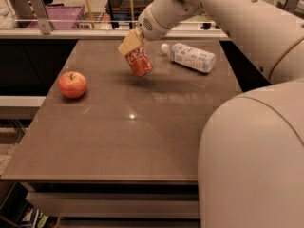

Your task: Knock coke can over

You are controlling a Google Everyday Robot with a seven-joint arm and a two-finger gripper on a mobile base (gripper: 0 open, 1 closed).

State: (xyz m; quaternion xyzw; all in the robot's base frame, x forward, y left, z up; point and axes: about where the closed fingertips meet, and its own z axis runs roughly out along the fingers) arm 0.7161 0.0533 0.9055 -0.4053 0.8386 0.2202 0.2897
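The coke can (139, 63) is red with white script. It is tilted, its top leaning to the upper left, at the far middle of the brown table (128, 141). My gripper (130, 44), with tan fingers, is shut on the can's top end and holds it at that slant. The can's bottom is at or just above the tabletop; I cannot tell if it touches. My white arm reaches in from the upper right.
A clear plastic bottle with a white cap (190, 56) lies on its side just right of the can. A red apple (72, 84) sits at the table's left. My white body (256, 160) fills the right foreground. A counter with a purple bin (57, 13) runs behind.
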